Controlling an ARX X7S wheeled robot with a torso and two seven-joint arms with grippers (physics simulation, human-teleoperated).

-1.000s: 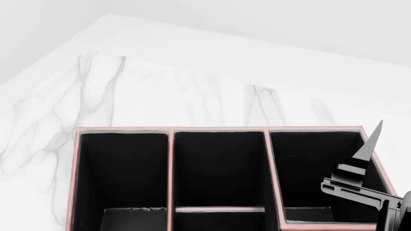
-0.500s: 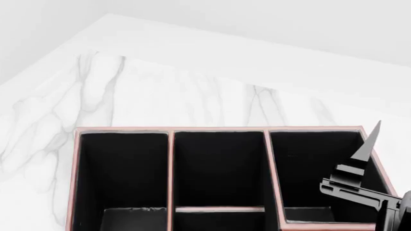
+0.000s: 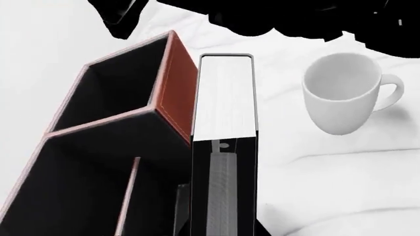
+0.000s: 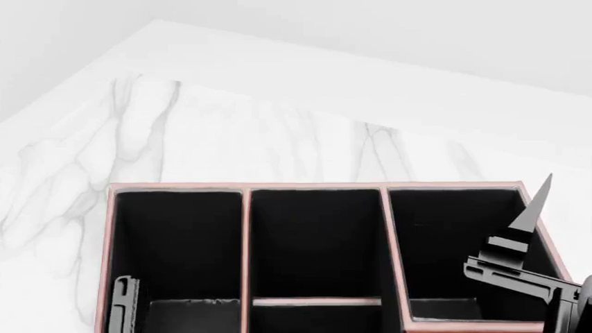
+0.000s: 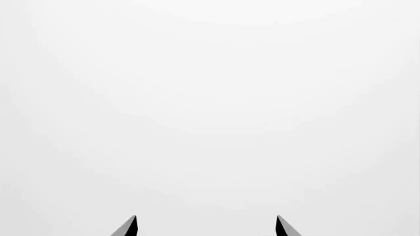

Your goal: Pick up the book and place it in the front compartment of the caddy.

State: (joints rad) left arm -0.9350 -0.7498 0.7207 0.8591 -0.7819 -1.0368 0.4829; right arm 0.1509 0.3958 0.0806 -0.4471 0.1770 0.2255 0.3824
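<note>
I have the book [image 3: 226, 98] pinched upright in my left gripper [image 3: 223, 196], just outside the caddy [image 3: 98, 162] wall. Next: carry it over the front cell, then lower. Right gripper [image 5: 206, 226] spread, empty.

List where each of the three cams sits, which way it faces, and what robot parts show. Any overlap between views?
Head view: on the head, looking down over the caddy on the marble table; right gripper and part of the left arm show.
Left wrist view: near the left gripper, facing the book, caddy corner and mug.
Right wrist view: near the right gripper, facing blank white; only two fingertips show.
Shared: head and left wrist views both show the caddy.
</note>
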